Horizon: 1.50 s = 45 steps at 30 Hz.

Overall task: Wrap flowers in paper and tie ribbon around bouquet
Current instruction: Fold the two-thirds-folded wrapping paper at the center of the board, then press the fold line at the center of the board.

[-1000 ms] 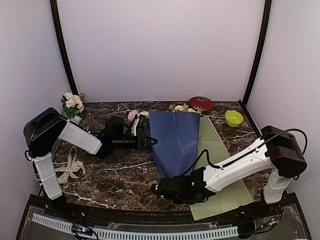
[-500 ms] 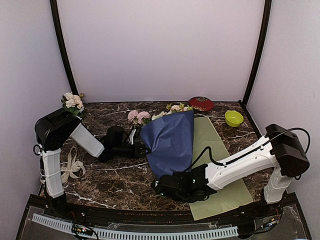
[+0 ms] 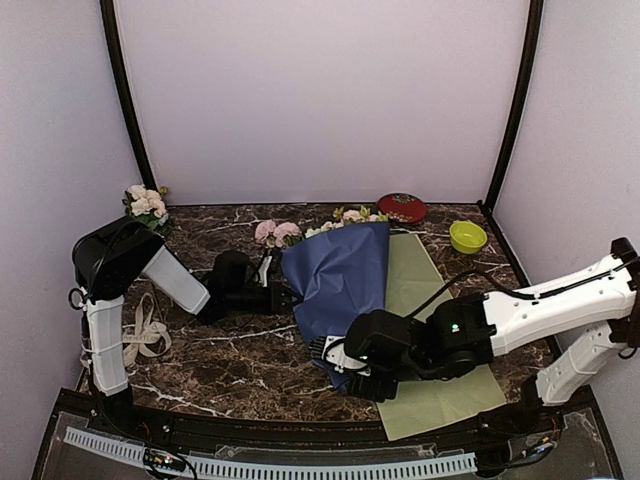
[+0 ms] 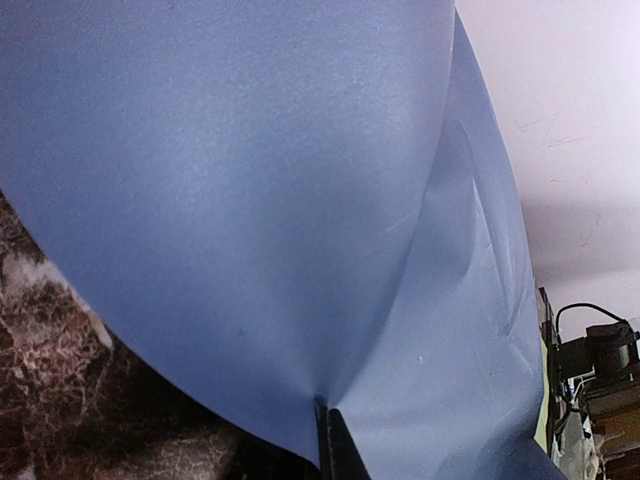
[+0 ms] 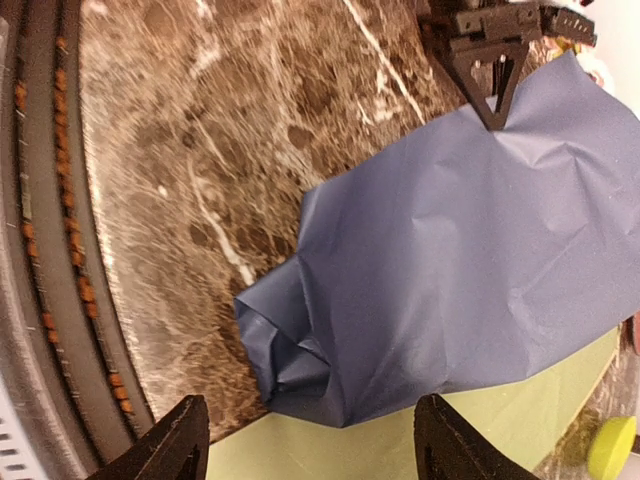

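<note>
On marble counter (image 3: pixel 230 350): paper (image 3: pixel 345 280), left edge clamped in left jaws; near corner crumpled, right jaws wide over it.

The paper (image 3: pixel 340 280) lay mid-table, its right edge over a second sheet (image 3: pixel 435 300). Just behind it, on the far side, lay the flowers (image 3: pixel 277 232). The ribbon (image 3: pixel 143 335) lay on the near left, and a bowl (image 3: pixel 467 236) sat at the far right.
</note>
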{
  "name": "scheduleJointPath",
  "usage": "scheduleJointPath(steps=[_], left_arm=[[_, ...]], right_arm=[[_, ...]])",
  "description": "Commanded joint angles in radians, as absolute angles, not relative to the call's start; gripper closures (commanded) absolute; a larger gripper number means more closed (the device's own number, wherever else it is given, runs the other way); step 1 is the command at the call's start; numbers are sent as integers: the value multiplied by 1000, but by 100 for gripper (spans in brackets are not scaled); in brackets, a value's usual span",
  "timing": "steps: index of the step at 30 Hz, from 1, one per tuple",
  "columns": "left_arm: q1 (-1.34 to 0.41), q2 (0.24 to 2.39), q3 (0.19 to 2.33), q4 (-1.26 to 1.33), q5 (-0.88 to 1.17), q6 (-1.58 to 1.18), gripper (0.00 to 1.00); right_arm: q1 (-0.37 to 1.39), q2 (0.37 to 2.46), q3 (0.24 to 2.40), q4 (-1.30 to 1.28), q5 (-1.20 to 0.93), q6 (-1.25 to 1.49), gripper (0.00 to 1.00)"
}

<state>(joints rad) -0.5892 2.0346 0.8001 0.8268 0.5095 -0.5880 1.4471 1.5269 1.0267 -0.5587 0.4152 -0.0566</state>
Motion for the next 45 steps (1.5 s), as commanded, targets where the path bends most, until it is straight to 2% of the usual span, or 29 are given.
scheduleJointPath(steps=[1,3,4,6,8,12,17,21,29,34,38,41,45], left_arm=[[-577,2070,792,775,479,-576,100],[-578,2072,791,777,486,-579,100],[-577,2072,790,779,490,-582,100],[-577,2071,788,783,494,-585,100],[-578,2069,788,780,495,-584,100],[-577,2063,788,773,488,-580,100],[-577,2063,790,766,480,-573,100],[-576,2063,790,761,473,-564,100],[-577,2063,812,721,459,-533,100],[-577,2061,826,698,463,-517,100],[-577,2055,826,700,465,-515,100],[-577,2054,828,699,466,-517,100],[-577,2051,829,686,466,-513,100]], right_arm=[[1461,1373,999,-541,235,41,26],[1429,1310,968,-465,226,49,22],[1392,1287,956,-415,200,60,24],[1288,1292,951,-330,117,104,36],[1196,1334,959,-261,58,142,52],[1131,1470,982,-181,30,155,76],[1132,1630,974,-159,-28,153,90],[1151,1671,889,-110,-99,189,99],[1283,1630,780,-139,-108,275,100],[1287,1462,747,-207,-111,277,100],[1255,1355,766,-213,-30,264,100],[1216,1386,795,-177,2,250,99],[1189,1531,841,-216,26,236,99]])
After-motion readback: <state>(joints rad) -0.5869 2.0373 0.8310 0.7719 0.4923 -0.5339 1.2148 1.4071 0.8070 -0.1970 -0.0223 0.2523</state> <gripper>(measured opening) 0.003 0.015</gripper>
